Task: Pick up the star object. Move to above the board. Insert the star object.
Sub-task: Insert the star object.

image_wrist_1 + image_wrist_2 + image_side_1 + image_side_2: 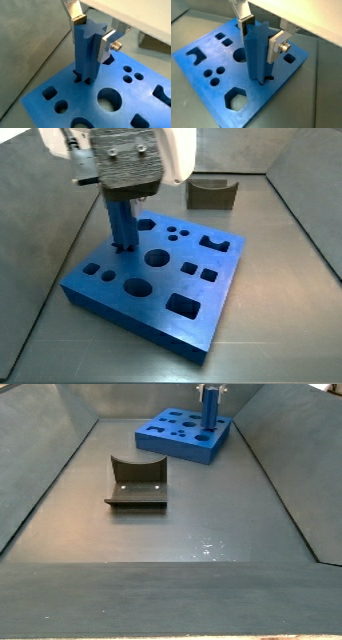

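The star object [85, 55], a tall slim blue post, stands upright with its lower end just over the star hole of the board [73, 105], near the middle of one edge. My gripper [93, 29] is above the board, and its silver fingers [108, 44] press on the post's upper end from two sides. The same grip shows in the other wrist view: gripper [261, 35], post [256, 57], board [264, 95]. In both side views the post [120, 223] [210, 409] is just over the board [134, 323] [167, 446] under the gripper [123, 190] [211, 392].
The fixture [211, 194], dark olive with a curved notch, stands on the grey floor apart from the board; it also shows in a side view [136, 482]. Grey sloped walls [40, 474] enclose the floor.
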Motion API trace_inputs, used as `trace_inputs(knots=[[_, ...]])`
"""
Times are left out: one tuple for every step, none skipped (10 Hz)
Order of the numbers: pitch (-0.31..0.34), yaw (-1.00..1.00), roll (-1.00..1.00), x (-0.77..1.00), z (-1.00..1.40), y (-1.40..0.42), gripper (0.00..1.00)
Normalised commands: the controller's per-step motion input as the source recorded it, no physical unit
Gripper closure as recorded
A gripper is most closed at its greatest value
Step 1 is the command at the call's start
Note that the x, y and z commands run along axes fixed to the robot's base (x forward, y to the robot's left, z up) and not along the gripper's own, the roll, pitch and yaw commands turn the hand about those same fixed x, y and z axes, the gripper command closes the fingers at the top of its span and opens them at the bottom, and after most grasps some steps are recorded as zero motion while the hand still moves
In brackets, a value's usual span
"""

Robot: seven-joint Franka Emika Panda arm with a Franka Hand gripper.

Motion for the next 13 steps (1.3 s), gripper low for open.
trace_inputs(knots=[[0.000,-0.02,0.00,0.00,-0.01,0.00,1.00],[0.029,-1.00,0.12,-0.02,-0.13,-0.01,1.00],[0.011,-1.00,0.12,-0.03,-0.15,0.00,1.00],[0.086,-0.49,0.02,-0.03,0.00,0.00,1.00],[0.000,0.00,0.00,0.00,-0.07,0.00,1.00],[0.000,-0.22,-0.11,-0.20,-0.29,-0.26,1.00],[0.051,-0.21,-0.17,0.00,-0.21,-0.20,1.00],[0.000,0.00,0.01,0.00,0.00,0.00,1.00],[0.000,0.00,0.00,0.01,-0.01,0.00,1.00],[0.129,-0.57,0.00,0.39,-0.17,0.00,1.00],[0.134,-0.37,0.00,0.18,-0.04,0.00,1.00],[0.000,-0.02,0.00,0.04,0.00,0.00,1.00],[0.020,-0.16,0.00,0.06,0.00,0.00,1.00]])
